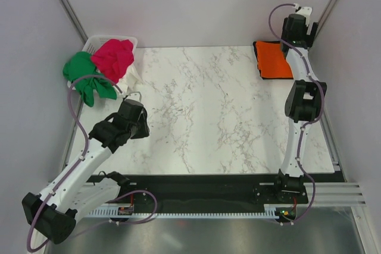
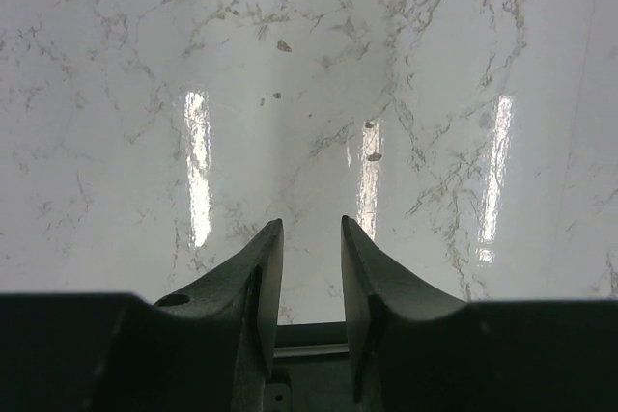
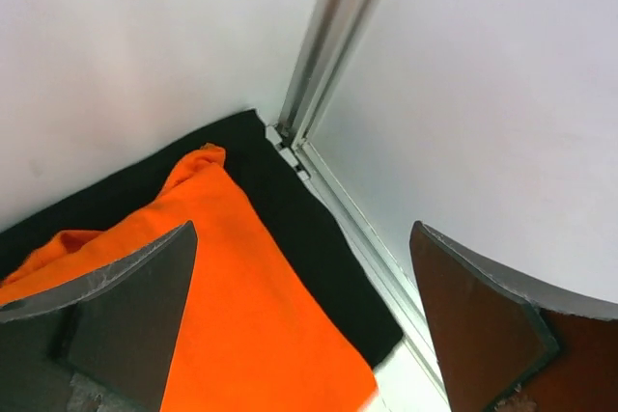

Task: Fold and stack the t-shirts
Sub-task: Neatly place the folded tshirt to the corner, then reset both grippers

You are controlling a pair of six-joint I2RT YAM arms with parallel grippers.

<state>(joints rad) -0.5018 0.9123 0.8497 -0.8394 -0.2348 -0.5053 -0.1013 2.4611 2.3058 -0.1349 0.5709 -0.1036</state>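
Observation:
A folded bright orange t-shirt (image 1: 272, 59) lies on a folded black t-shirt (image 1: 277, 77) at the table's far right corner. My right gripper (image 1: 293, 41) hangs just above this stack, wide open and empty. In the right wrist view (image 3: 304, 229) the orange shirt (image 3: 241, 315) and the black shirt (image 3: 309, 238) lie below its jaws. A green t-shirt (image 1: 83, 77), a magenta-red t-shirt (image 1: 113, 57) and a white t-shirt (image 1: 132, 75) lie crumpled at the far left. My left gripper (image 1: 143, 124) (image 2: 309, 227) is over bare marble near that heap, with its jaws a little apart and empty.
A white plastic basket (image 1: 94, 43) stands at the far left corner, partly under the crumpled shirts. The marble tabletop (image 1: 208, 105) has grey walls on three sides. A metal frame post (image 3: 328, 36) runs up the corner behind the stack.

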